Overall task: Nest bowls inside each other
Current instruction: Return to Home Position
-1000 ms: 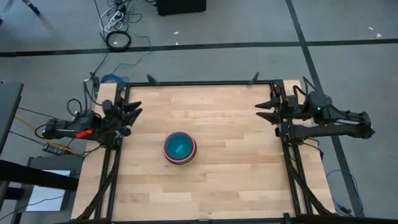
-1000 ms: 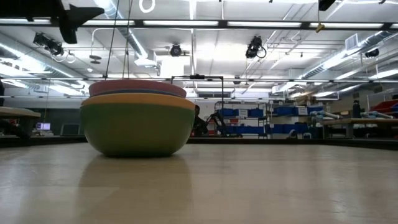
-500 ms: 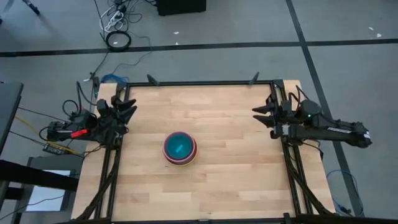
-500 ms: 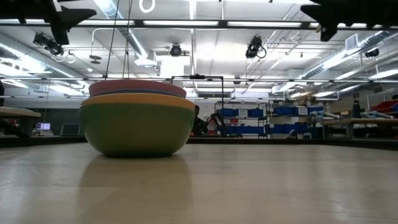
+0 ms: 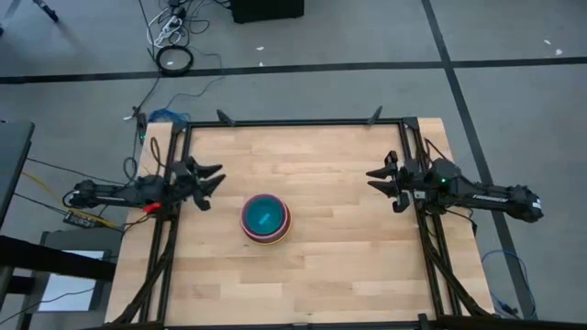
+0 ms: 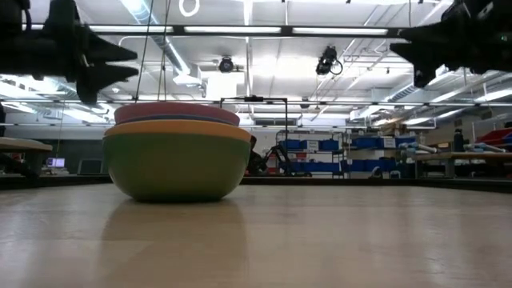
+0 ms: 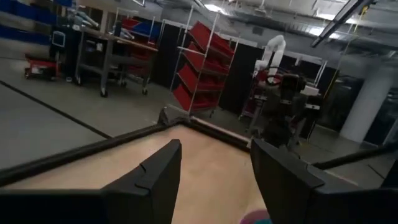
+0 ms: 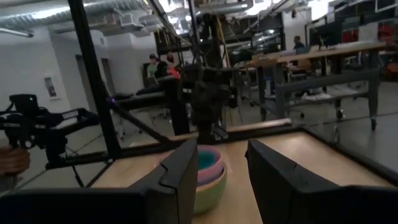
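Observation:
The bowls (image 5: 265, 218) stand as one nested stack on the wooden table, a little left of its middle. In the low view the stack (image 6: 177, 160) rests on the dark green outer bowl's base, with orange and pink rims above it. From above the innermost bowl shows teal. My left gripper (image 5: 213, 186) hangs open above the table to the left of the stack and points past it. My right gripper (image 5: 370, 181) hangs open farther off to the stack's right. In the right wrist view the stack (image 8: 208, 171) shows between the open fingers, well beyond them. Neither gripper touches anything.
A black frame (image 5: 293, 122) runs along the table's far, left and right edges. Bare wood (image 5: 312, 275) lies all round the stack. Beyond the table are shelves, benches and cables on the floor (image 5: 174, 57). People (image 8: 154, 65) stand far off in the room.
Both grippers have come down from high above the table's side edges, and now hang lower and nearly level. In the high view each now reaches a little farther in over the wood. The stack of bowls has not moved.

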{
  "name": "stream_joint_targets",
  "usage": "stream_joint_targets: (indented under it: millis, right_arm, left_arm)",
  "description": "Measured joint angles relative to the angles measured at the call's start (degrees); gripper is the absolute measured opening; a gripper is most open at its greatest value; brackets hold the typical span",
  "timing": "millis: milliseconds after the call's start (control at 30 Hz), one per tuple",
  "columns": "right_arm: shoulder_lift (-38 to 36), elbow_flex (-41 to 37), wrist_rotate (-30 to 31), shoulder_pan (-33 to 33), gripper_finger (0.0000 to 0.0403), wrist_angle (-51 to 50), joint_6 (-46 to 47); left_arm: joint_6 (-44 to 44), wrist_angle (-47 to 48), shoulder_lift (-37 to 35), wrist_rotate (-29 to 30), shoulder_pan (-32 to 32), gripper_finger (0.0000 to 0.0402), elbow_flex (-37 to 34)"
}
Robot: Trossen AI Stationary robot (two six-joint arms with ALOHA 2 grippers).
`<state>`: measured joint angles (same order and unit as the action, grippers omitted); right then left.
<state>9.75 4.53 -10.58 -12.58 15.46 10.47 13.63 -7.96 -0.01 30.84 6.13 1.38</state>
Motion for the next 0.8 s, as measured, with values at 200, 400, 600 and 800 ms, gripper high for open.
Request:
stream_joint_targets:
  millis: [200, 400, 600, 800]
  right_arm:
    - [0.1, -4.0, 0.0, 0.0, 0.0128, -0.5, -0.2]
    - [0.1, -4.0, 0.3, 0.0, 0.0128, -3.4, -1.6]
    - [0.4, -4.0, 0.4, 0.0, 0.0128, -4.6, -4.1]
    - [0.4, -4.0, 0.4, 0.0, 0.0128, -6.3, -4.1]
  left_arm:
    - [-2.8, 4.1, 0.0, -2.2, 0.0, 0.0202, -0.9]
    - [-5.9, 4.3, 0.3, -1.4, 0.0, 0.0202, -0.9]
    - [-6.7, 4.0, 0.4, -1.0, -0.1, 0.0202, -0.9]
    - [-11.8, -4.5, 0.4, 0.1, -0.1, 0.0202, -0.9]
